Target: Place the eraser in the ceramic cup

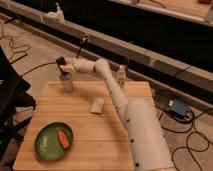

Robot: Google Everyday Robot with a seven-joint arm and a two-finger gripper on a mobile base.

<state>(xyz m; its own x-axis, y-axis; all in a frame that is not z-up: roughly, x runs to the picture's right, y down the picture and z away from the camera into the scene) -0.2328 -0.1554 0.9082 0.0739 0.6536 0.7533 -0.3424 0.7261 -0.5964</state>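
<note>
Pincer [66, 64] sits upper left of the frame, right over the ceramic cup [67, 83], closed on the eraser [62, 62], whose dark end sticks out up and left of the fingers. You see the cup upright near the desk's [80, 130] far left edge, just under the eraser. Arm runs from lower right up across the desk. White flat block [97, 105] lies mid-desk. Green plate [50, 150], lower left, carries an orange piece [63, 139]. Small clear bottle [120, 75] stands at the far edge, behind the arm.
</note>
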